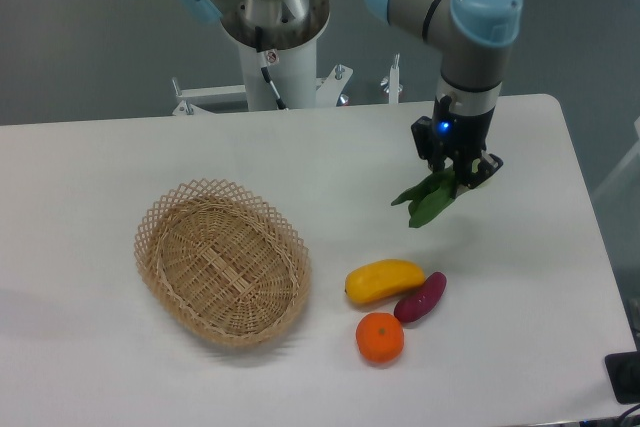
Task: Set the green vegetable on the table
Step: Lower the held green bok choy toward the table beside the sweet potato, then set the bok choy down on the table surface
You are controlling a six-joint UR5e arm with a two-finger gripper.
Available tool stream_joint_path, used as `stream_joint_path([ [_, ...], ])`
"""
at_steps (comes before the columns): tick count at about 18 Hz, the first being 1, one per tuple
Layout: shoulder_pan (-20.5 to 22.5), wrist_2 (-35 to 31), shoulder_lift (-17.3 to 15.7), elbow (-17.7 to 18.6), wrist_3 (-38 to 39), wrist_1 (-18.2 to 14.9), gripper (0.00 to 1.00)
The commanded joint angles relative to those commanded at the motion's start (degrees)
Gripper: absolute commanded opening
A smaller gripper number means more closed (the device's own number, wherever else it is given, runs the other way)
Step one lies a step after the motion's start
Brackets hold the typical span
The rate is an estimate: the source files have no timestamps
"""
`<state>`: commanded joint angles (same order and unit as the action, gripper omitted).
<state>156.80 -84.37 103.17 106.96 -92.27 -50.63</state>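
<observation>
The green vegetable (427,200) hangs above the white table (100,167) at the right, leaves pointing down and left. My gripper (455,175) is shut on its upper end, which the fingers hide. The vegetable is above the tabletop, not touching it as far as I can tell.
An oval wicker basket (222,261) lies at the left centre, with nothing in it. A yellow fruit (384,280), a purple sweet potato (421,297) and an orange (380,337) sit together near the front, below the gripper. The robot's base (272,27) stands behind the table.
</observation>
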Motion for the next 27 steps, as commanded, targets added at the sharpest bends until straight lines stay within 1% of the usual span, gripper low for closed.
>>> stream_joint_path([
  [3, 0.7, -1.58, 2.2, 0.0, -4.58, 0.62, 0.4],
  [5, 0.97, -3.08, 3.52, 0.35, -7.3, 1.84, 0.4],
  [7, 0.97, -4.22, 4.14, 1.4, -8.8, 3.08, 0.4],
  [11, 0.79, -4.66, 5.28, 4.48, -8.19, 6.68, 0.4],
  [13, 0.79, -4.66, 5.28, 5.27, -8.19, 6.77, 0.4],
  [17, 0.79, -4.66, 5.28, 5.45, -8.02, 6.77, 0.42],
  [18, 0.79, -4.66, 5.2, 5.45, -8.02, 6.77, 0.44],
  [19, 0.79, -4.58, 5.2, 5.36, -8.02, 6.77, 0.53],
  [20, 0.79, -4.58, 5.2, 5.28, -8.02, 6.86, 0.64],
  [21, 0.79, -4.4, 5.2, 5.1, -8.1, 6.95, 0.84],
  [22, 0.7, -4.4, 5.2, 5.01, -8.02, 6.95, 0.98],
  [23, 0.62, -4.49, 5.2, 5.01, -7.84, 6.95, 1.0],
  [27, 0.7, -4.58, 4.76, 5.1, -7.75, 6.86, 1.0],
])
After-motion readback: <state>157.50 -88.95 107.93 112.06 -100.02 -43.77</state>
